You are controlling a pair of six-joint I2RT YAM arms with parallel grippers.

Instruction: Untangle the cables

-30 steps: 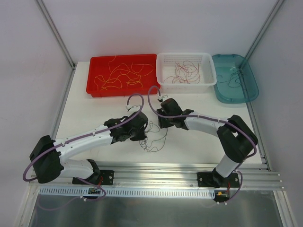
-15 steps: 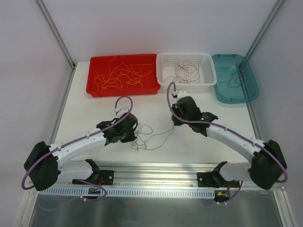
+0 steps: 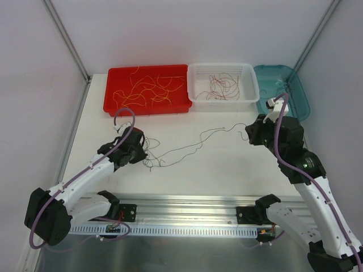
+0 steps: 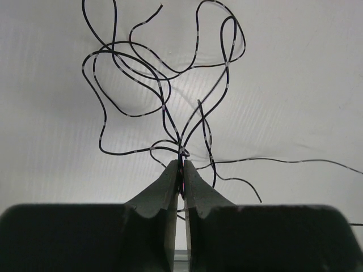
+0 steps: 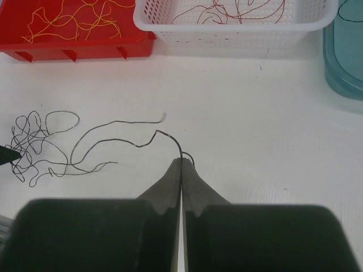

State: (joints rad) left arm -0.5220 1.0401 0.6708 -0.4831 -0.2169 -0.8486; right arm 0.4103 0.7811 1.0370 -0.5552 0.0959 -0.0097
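A clump of thin black cables [image 3: 154,160] lies on the white table, left of the middle. My left gripper [image 3: 142,148] is shut on strands of this clump [image 4: 164,107], which fan out above its fingertips [image 4: 172,170]. One black cable [image 3: 195,143] runs from the clump rightwards to my right gripper [image 3: 249,135], which is shut on its end [image 5: 170,141]. The right wrist view shows the clump [image 5: 34,139] far to the left, with the left gripper's tip beside it.
Along the back stand a red tray [image 3: 146,89] with yellow-orange wires, a white basket [image 3: 223,85] with dark red wires and a teal tray [image 3: 282,93] with black wires. A metal rail [image 3: 187,204] runs along the near edge.
Both arms have swung apart, the left to the left and the right far to the right. One black cable has been drawn out of the clump and stretched between them.
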